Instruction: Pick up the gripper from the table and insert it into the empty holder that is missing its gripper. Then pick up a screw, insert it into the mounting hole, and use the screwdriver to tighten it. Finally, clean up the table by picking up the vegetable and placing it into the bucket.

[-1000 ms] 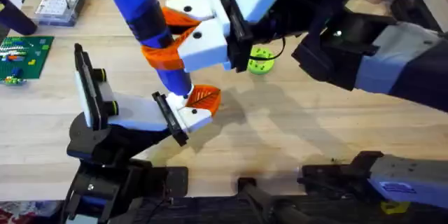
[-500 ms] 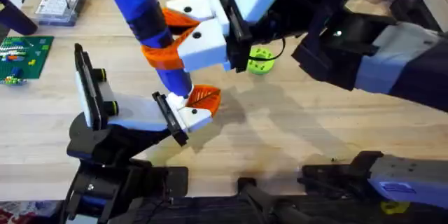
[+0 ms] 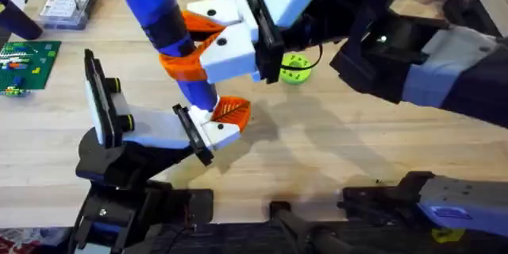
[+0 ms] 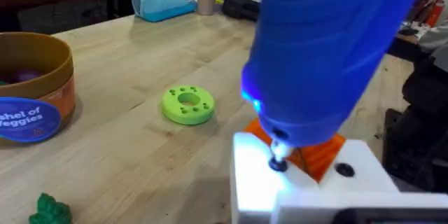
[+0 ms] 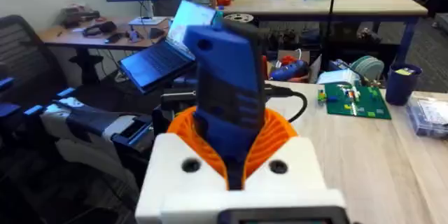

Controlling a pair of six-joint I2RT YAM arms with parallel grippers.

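While the right arm's white-and-orange gripper (image 3: pixel 208 44) holds the fat blue pen-shaped electric screwdriver (image 3: pixel 163 24) clamped between its orange ribbed pads, the thin metal tip (image 4: pixel 278 161) sits on a screw in the white blocky plastic holder (image 3: pixel 210 131). The small orange ribbed plastic gripper finger (image 3: pixel 232 111) lies seated at the far side of the holder. The step in hand appears to be tightening. For a sound result, the tool axis is best kept in line with the mounting hole, with light, steady downward pressure so the bit does not cam out. The holder's arm has to stay put against the torque.

The screw head is hidden under the tip, so its depth cannot be judged. The left gripper's jaws look closed. The round orange-brown bucket with a blue label (image 4: pixel 35 87) stands well beyond the holder, cut off at the frame edge. A small green item (image 4: pixel 49 208) lies near the bucket, too cropped to identify.
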